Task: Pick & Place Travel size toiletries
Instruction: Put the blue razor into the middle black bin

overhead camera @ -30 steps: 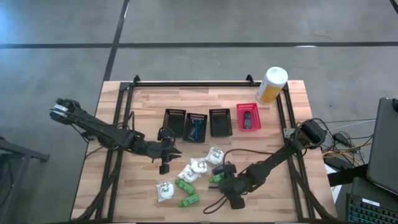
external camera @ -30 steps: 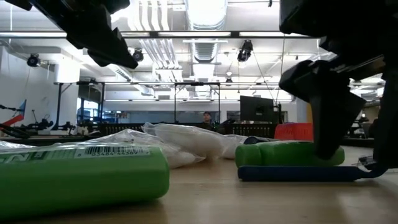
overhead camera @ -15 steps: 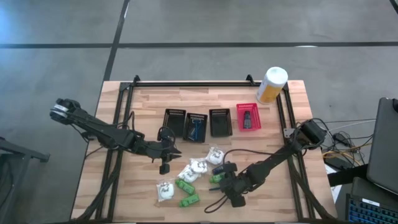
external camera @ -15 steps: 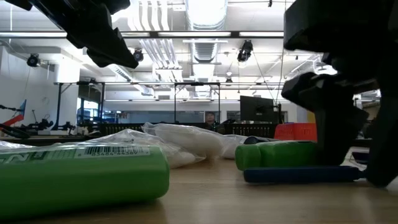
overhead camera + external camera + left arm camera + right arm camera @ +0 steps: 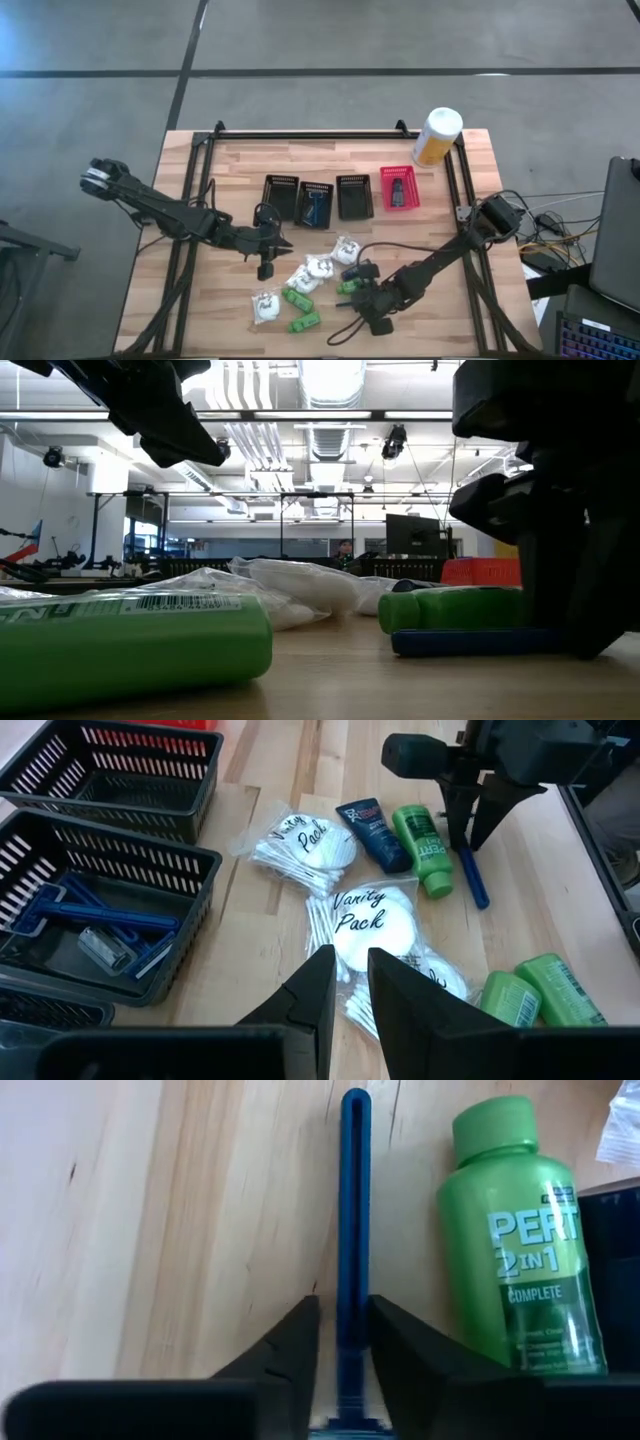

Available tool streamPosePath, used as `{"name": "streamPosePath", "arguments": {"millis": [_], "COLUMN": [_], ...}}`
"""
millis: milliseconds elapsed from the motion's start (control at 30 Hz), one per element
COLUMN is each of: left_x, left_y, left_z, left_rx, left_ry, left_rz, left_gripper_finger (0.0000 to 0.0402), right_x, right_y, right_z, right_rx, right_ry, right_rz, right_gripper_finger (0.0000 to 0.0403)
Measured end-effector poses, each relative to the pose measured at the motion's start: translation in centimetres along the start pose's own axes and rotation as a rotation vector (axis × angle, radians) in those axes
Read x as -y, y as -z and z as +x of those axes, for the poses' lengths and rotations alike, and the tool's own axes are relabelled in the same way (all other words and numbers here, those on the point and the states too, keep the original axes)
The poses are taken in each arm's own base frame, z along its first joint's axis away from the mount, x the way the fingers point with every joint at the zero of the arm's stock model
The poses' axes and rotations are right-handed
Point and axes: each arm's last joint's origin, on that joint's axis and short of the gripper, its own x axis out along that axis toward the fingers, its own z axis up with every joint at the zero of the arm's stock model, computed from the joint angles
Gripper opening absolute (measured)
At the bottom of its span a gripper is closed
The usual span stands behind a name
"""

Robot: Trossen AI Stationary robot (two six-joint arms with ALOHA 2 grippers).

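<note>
The right gripper (image 5: 340, 1342) has closed since a second ago, its fingers now clamped on the blue stick (image 5: 353, 1220) lying just beside the green Pert bottle (image 5: 527, 1240). The left gripper (image 5: 343, 982), jaws nearly together and empty, hovers above bare table beside the Vanity Packs.

Pale grained wood table (image 5: 200, 310), glossy green plastic bottle (image 5: 525, 1250), black plastic mesh baskets (image 5: 95, 900)

A lab or workshop is indicated: beyond the table (image 5: 330, 670), strip lights (image 5: 330, 415), ceiling ducts (image 5: 245, 445), a monitor (image 5: 412, 535) and cluttered benches (image 5: 160, 567) are seen.
</note>
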Motion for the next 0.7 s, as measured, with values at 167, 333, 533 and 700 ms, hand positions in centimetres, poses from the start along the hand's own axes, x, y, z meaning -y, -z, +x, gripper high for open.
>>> {"name": "streamPosePath", "arguments": {"millis": [167, 333, 533, 700], "left_x": [0.0, 0.0, 0.0, 0.0], "left_y": [0.0, 0.0, 0.0, 0.0], "left_z": [0.0, 0.0, 0.0, 0.0], "left_rx": [0.0, -0.001, 0.0, 0.003], "left_ry": [0.0, 0.0, 0.0, 0.001], "left_rz": [0.0, 0.0, -0.001, -0.009], "left_gripper_finger": [0.0067, 0.0067, 0.0067, 0.0067], "right_x": [0.0, 0.0, 0.2, 0.4], "right_y": [0.0, -0.1, -0.1, -0.6], "right_z": [-0.1, -0.2, -1.2, -2.7], "right_rx": [-0.001, -0.008, -0.01, 0.043], "right_ry": [0.006, 0.012, 0.024, 0.05], "right_rz": [0.0, -0.006, -0.016, -0.006], "right_gripper_finger": [0.0023, 0.0032, 0.0026, 0.0026]}}
